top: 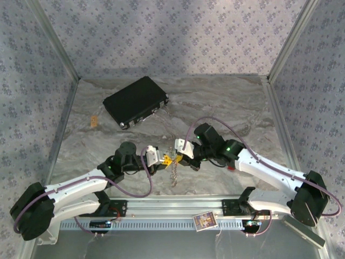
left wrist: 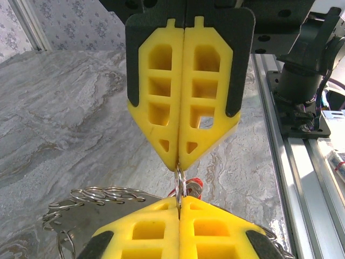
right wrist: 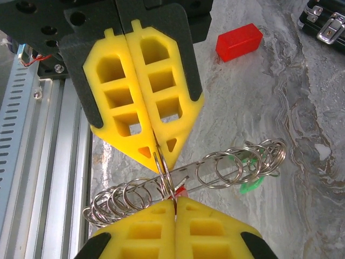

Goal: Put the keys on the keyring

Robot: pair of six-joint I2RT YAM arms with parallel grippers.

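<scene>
A black case lies on the marbled desk. An orange scrap sits left of the case, and a red block lies near it.

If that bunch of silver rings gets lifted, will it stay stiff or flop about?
Probably flops: the keyring looks like many separate loops strung loosely. Likely slippery, being thin shiny metal, and light, being mostly open wire.

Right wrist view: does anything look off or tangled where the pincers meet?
Yes. The left pincer and right pincer meet tip to tip, both shut on the same small ring, so little of it is free for threading. The ring bundle slants across behind them, a green key head under its far end.
</scene>
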